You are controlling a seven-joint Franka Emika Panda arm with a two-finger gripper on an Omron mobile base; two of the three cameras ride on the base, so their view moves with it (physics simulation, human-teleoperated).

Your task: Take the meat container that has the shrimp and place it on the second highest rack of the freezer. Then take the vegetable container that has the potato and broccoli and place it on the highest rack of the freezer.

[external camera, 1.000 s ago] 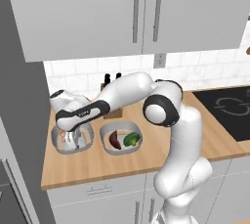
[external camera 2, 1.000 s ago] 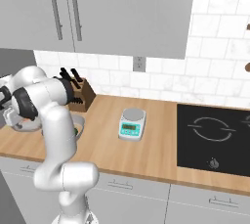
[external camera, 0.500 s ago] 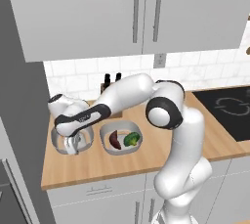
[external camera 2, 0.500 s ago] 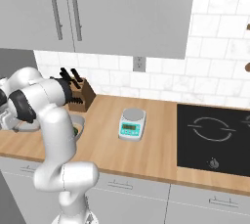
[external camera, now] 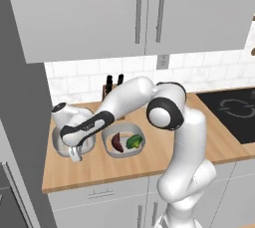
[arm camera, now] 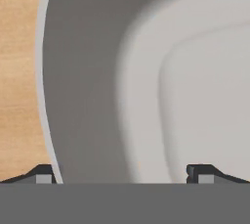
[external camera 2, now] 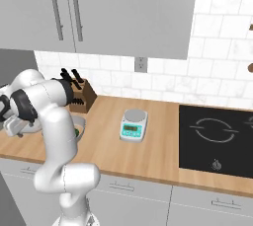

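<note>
The meat container (external camera: 60,143) is a grey bowl-like tray at the left end of the wooden counter (external camera: 149,165); my hand covers its inside, so the shrimp is hidden. My gripper (external camera: 75,153) hangs open over its front rim, one finger outside the wall and one inside. In the hand view the grey rim and wall (arm camera: 83,96) run between the wide-apart fingertips (arm camera: 41,173). The vegetable container (external camera: 108,148) sits just right of it, holding the reddish-brown potato (external camera: 117,143) and green broccoli (external camera: 133,141). The grey freezer (external camera: 20,122) stands at the far left; its racks are out of view.
A knife block (external camera 2: 79,96) stands against the tiled wall behind the containers. A small kitchen scale (external camera 2: 133,124) sits mid-counter and a black cooktop (external camera 2: 217,141) lies to the right. White wall cupboards (external camera: 149,13) hang above.
The hand has dropped lower and slightly toward the counter's front edge, down onto the meat container's front rim. The containers have not moved.
</note>
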